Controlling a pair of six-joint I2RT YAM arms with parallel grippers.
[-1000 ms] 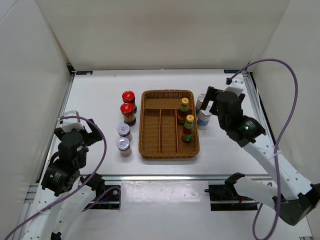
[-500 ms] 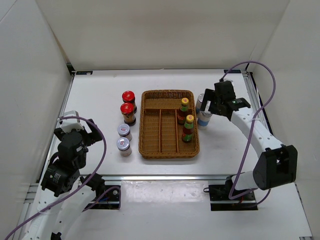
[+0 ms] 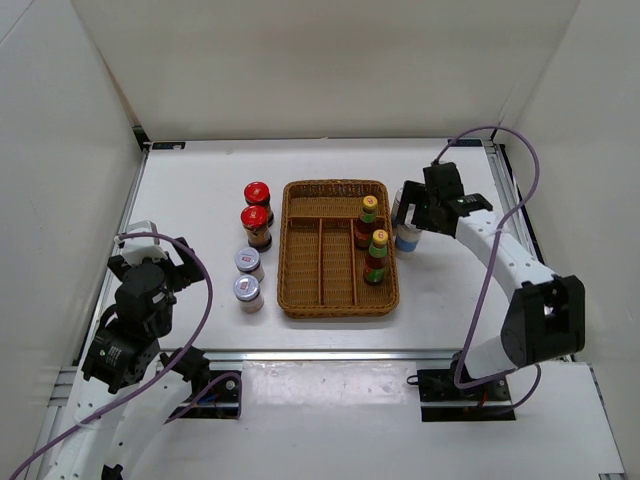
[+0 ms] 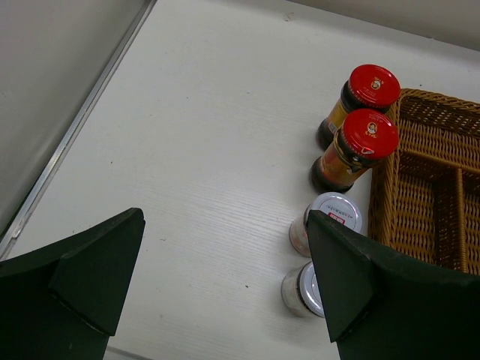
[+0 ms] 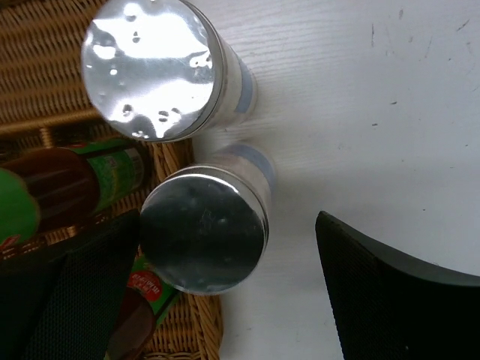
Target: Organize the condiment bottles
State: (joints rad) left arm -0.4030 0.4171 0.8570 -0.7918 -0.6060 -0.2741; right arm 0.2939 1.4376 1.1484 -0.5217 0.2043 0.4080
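The right arm has stretched out since a second ago, bringing the right gripper (image 3: 412, 212) over the two white bottles (image 3: 407, 238), which stand on the table (image 3: 200, 190) just right of the tray (image 3: 283, 255). Nothing else has shifted. Its jaws stand wide apart and hold nothing. From above, the gripper covers most of the far white bottle. In the right wrist view the near bottle's cap sits between the fingers, close to the left one; whether they touch is unclear. The two sauce bottles (image 3: 377, 255) stand in the tray's right compartment, blurred and cut off in that wrist view. The left gripper (image 4: 225, 285) hangs spread wide and empty. Two red-lidded jars (image 3: 257, 212) and two short jars (image 3: 248, 277) stand in a line left of the tray, the nearest partly behind a left finger.
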